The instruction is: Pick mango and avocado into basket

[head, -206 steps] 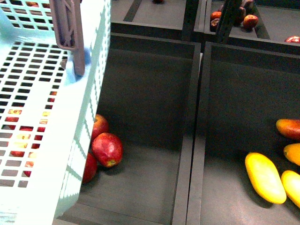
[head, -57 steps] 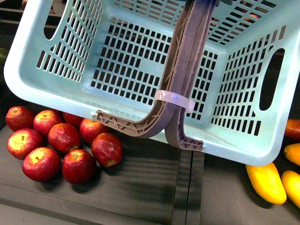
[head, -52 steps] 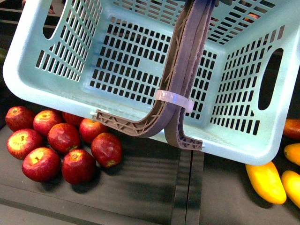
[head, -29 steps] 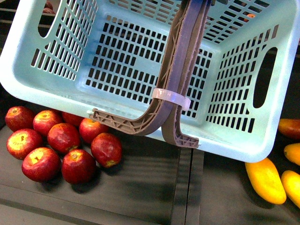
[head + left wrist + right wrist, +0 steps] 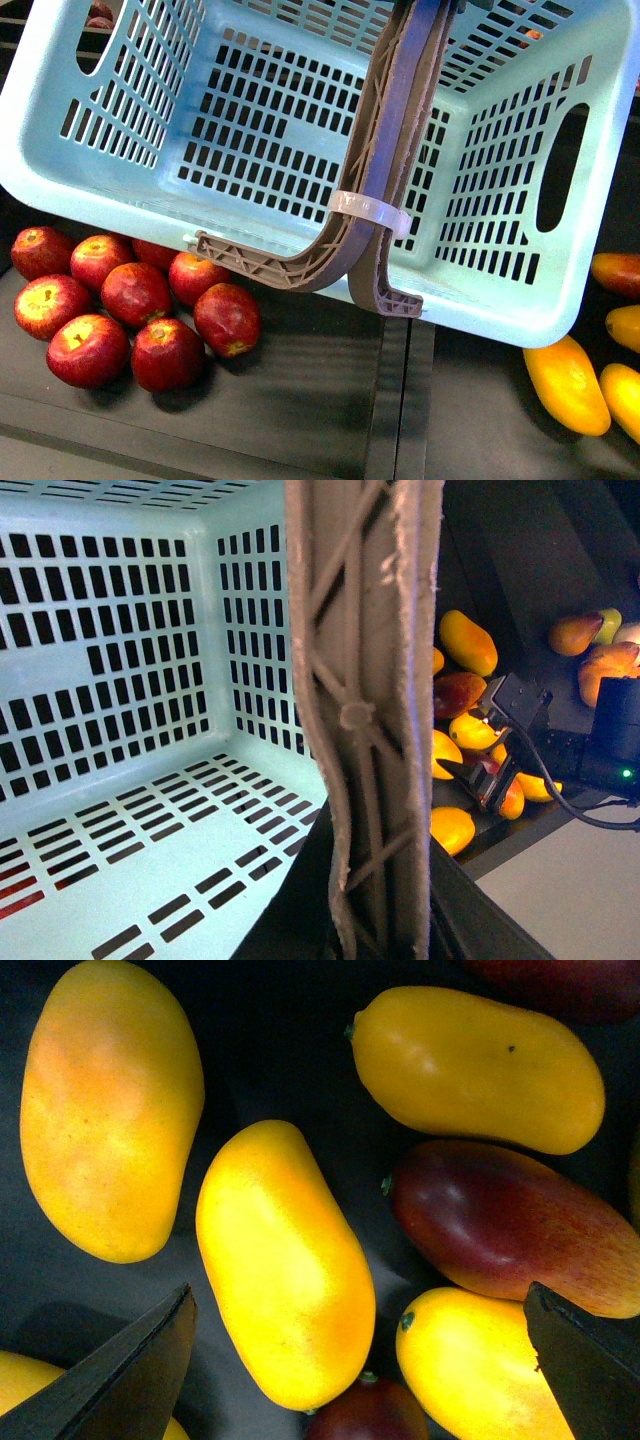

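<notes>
Having swung across above the apples, the empty basket hangs tilted from the left gripper clamped on its handle, so the right gripper, wide open and empty over a mango lying among others, can likely pick; no avocado shows

The basket is light mint-blue plastic with slotted walls and floor. It hangs tilted above the dark divider, its open side facing the front camera. Its brown-grey handles are raised together and bound by a white zip tie. The mango, smooth, bright yellow and elongated, lies on its side right of the divider.
</notes>
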